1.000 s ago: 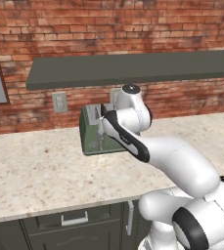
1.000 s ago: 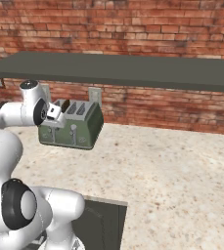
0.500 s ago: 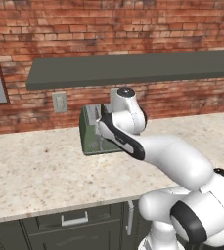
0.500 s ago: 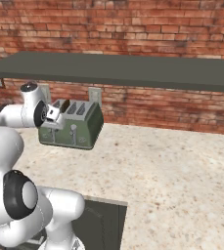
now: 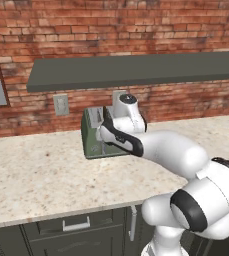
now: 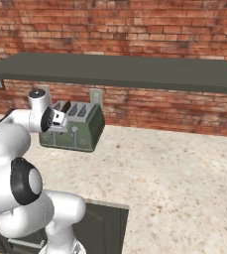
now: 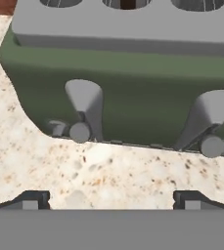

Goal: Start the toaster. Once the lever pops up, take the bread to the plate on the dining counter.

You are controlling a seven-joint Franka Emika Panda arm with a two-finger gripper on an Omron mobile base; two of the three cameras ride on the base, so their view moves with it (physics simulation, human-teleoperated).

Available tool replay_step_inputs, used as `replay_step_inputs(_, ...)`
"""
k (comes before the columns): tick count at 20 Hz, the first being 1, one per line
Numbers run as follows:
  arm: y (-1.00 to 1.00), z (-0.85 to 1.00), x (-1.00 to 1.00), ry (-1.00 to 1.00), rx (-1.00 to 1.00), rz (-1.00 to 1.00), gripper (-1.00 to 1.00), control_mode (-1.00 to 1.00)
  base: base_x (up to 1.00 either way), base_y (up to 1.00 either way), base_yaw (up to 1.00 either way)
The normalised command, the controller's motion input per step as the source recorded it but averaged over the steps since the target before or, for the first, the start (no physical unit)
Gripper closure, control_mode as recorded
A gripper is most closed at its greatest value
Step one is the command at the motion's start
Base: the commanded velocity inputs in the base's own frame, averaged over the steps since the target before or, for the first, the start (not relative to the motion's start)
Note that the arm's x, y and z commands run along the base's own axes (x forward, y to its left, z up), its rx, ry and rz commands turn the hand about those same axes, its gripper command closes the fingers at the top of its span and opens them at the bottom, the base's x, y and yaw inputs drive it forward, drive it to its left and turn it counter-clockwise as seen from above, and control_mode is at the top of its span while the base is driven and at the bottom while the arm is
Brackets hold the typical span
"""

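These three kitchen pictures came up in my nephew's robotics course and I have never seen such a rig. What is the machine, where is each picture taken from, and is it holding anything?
It is a rendered kitchen with one white robot arm on a base that can drive. Two pictures come from cameras on that base, behind the arm to its left and right, looking forward over it. The third comes from a camera on the hand itself, looking along the gripper; the two small dark tips at its bottom are the gripper's fingers.

On the speckled counter, against the brick wall and under a dark shelf, stands a green toaster. The hand view shows its front close up, with two silver levers and slots on top; something dark brown sits in one slot, probably the bread.

The gripper is open, holds nothing, and hangs just in front of the toaster.
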Motion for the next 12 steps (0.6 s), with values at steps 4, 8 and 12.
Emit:
replay_step_inputs(4,0.00,-0.21,0.23,0.00,0.00,0.01,-1.00,-1.00,0.00,0.00,0.00)
replay_step_inputs(8,0.00,-0.12,0.15,0.00,0.00,0.00,-1.00,-1.00,0.00,0.00,0.00)
replay_step_inputs(12,0.00,-0.08,0.22,0.00,0.00,0.00,-1.00,-1.00,0.00,0.00,0.00)
